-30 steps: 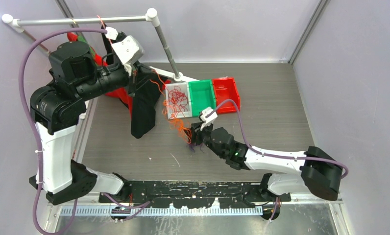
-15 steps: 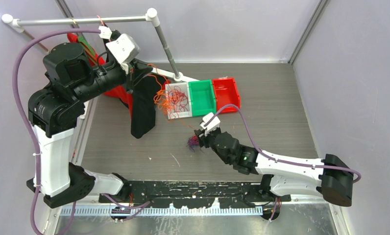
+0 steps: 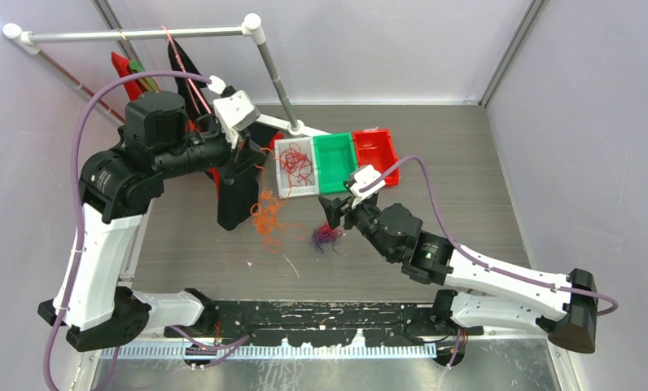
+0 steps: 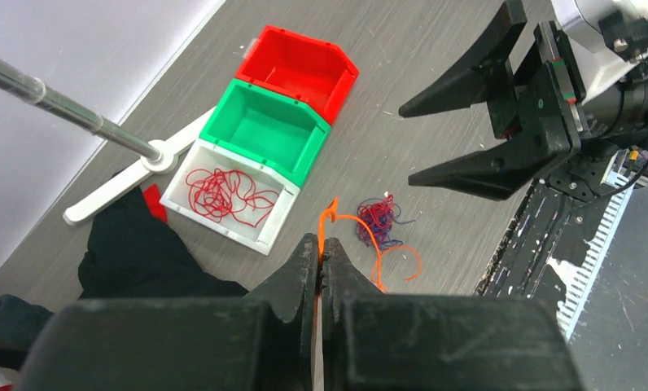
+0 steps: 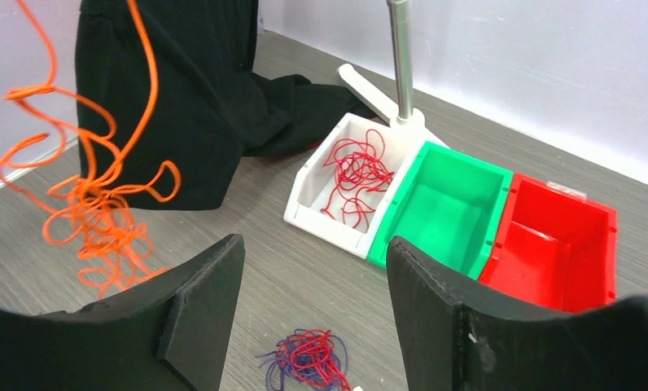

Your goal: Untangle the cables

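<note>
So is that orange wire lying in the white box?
No, the orange cable hangs from the shut left gripper; the white bin holds only a red cable.

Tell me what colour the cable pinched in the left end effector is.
Orange; the cable shows best in the right wrist view.

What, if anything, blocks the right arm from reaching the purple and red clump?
Likely nothing, so yes: the open right gripper hovers well above the purple and red clump, and the orange cable dangles clear to its side.
</note>
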